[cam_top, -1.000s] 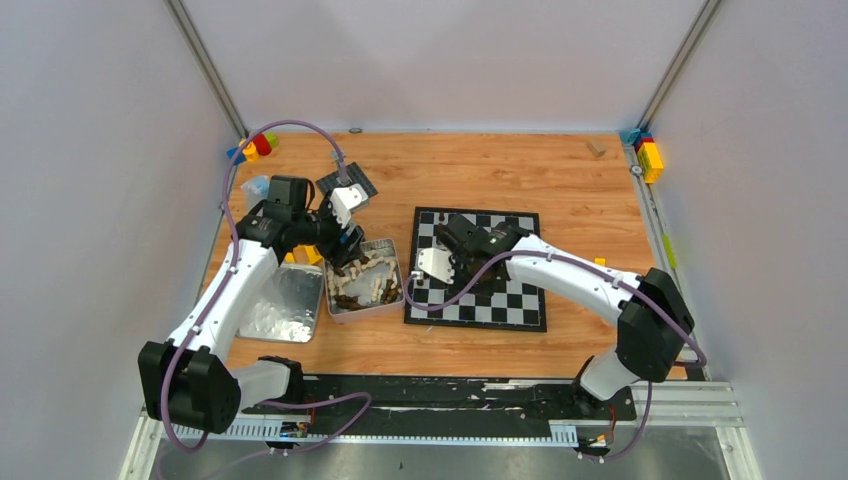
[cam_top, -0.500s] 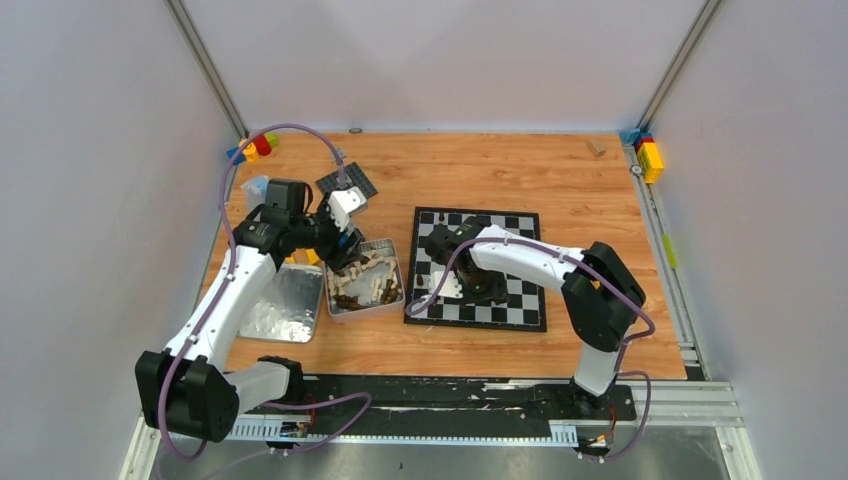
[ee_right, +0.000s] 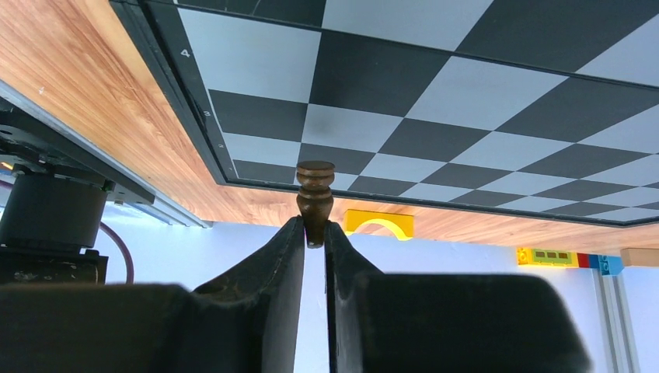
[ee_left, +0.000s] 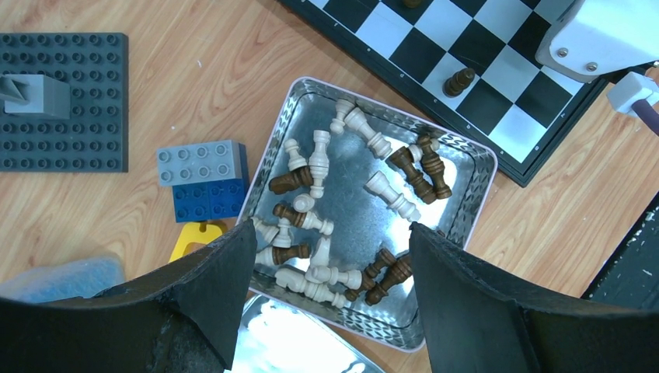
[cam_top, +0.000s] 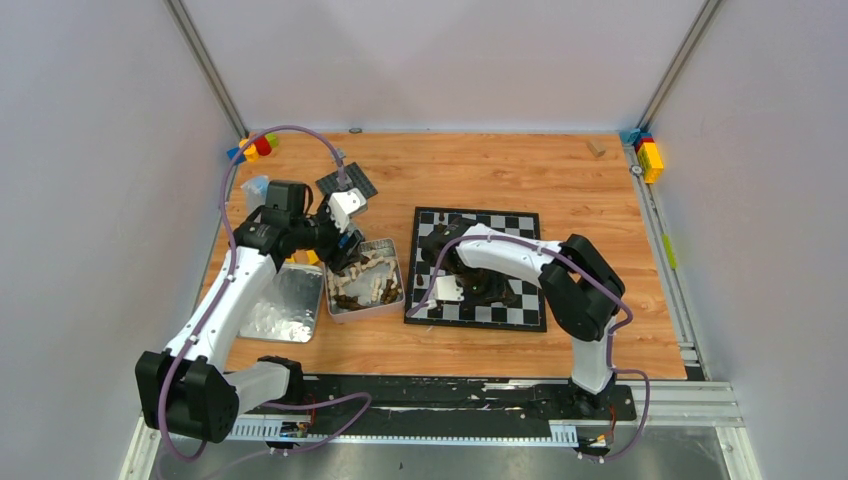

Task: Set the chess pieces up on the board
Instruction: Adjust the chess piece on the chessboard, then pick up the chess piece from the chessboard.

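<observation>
The board [cam_top: 522, 303] of black and silvery checks lies right of centre on the wooden table. My right gripper [ee_right: 313, 233] is shut on a dark brown chess piece [ee_right: 315, 194], held low over the board's [ee_right: 435, 93] near-right squares; from above the gripper [cam_top: 478, 290] hides the piece. My left gripper [ee_left: 332, 233] is open above a shiny tin [ee_left: 475, 159], nothing between its fingers. Several cream and brown chess pieces [ee_left: 342, 194] lie jumbled in the tin. One dark piece [ee_left: 458, 80] stands on the board's left edge.
The tin's lid [cam_top: 275, 305] lies left of the tin [cam_top: 392, 250]. A dark grey studded baseplate [ee_left: 66, 101], grey-blue bricks [ee_left: 203, 179] and a yellow brick [ee_left: 193, 237] sit behind it. More coloured bricks are at the back corners [cam_top: 255, 147] [cam_top: 648, 155].
My right arm has folded in and its gripper has moved toward the board's near-right squares, still holding the dark piece. The left arm has hardly moved.
</observation>
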Motion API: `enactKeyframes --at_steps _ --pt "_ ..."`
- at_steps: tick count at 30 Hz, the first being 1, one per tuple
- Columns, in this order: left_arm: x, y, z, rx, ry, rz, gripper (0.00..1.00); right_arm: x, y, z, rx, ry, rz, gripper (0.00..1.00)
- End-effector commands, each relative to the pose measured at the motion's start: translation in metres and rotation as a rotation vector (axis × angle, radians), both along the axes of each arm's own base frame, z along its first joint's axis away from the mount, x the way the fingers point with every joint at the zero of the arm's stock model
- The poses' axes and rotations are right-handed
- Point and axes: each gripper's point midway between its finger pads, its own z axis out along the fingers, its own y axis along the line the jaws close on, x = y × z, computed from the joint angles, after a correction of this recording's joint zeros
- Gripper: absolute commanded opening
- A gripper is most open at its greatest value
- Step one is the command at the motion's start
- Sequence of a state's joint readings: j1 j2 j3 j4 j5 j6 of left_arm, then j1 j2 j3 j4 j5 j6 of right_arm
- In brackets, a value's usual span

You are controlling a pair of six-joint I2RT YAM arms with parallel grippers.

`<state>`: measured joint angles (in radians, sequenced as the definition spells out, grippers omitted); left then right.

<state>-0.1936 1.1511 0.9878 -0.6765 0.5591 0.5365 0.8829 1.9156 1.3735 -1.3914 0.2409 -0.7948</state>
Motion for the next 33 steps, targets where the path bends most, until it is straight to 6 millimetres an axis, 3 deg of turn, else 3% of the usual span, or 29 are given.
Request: enactKeyframes --at_steps 1,8,12,19,22,33 --pt "0.002 0.0 0.008 -0.013 -0.04 -0.001 0.79 0.006 0.004 0.006 -0.019 -0.012 0.026 0.19" --pt "0.003 0.0 0.009 -0.014 -0.043 -0.003 0.79 0.006 0.011 0.005 0.01 -0.016 0.007 0.25" --pt "0.003 0.0 0.009 -0.016 -0.042 -0.004 0.79 0.005 0.015 0.007 0.047 -0.027 -0.017 0.37" --pt "0.003 0.0 0.009 -0.019 -0.041 -0.001 0.8 -0.004 0.044 0.029 0.35 0.02 -0.18 0.55" --pt "0.002 -0.001 0.009 -0.023 -0.039 -0.005 0.8 0.001 0.054 0.038 0.509 0.007 -0.257 0.59" --pt "0.003 -0.003 0.006 -0.028 -0.019 -0.012 0.8 0.016 0.035 0.017 0.724 -0.049 -0.403 0.61"
